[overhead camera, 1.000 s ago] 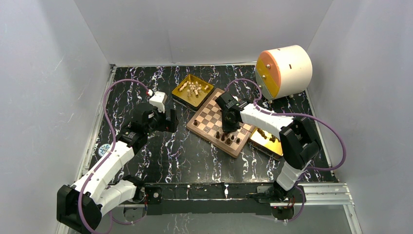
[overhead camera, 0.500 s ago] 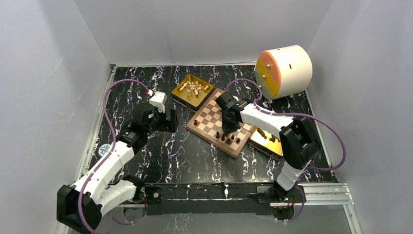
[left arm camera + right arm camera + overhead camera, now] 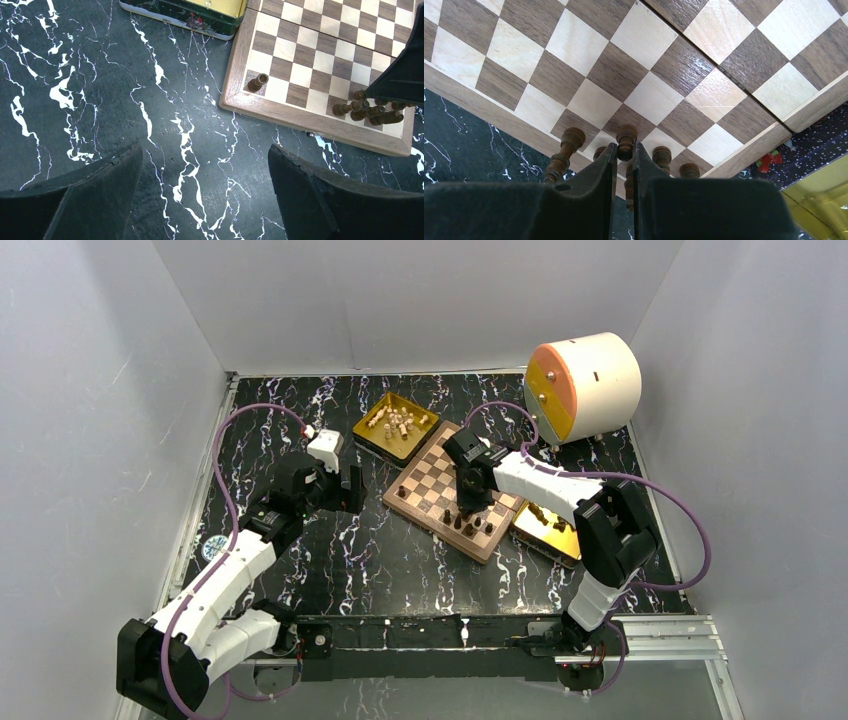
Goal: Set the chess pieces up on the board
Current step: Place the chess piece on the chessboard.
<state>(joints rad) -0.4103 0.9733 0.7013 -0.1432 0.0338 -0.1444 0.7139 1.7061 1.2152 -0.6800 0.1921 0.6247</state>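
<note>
While right fingers [image 3: 591, 187] pinch dark chess piece [image 3: 626, 142] on board [image 3: 594, 105] second row, I judge placing underway; next: unclamp, lift straight; left fingers [image 3: 95, 190] spread wide, empty.

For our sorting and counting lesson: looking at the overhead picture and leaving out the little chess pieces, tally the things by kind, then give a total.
Chessboard: 1
Gold trays: 2, the far tray and the near tray
Cream-and-orange drum: 1
Robot arms: 2, the left arm and the right arm
Total: 6
</note>
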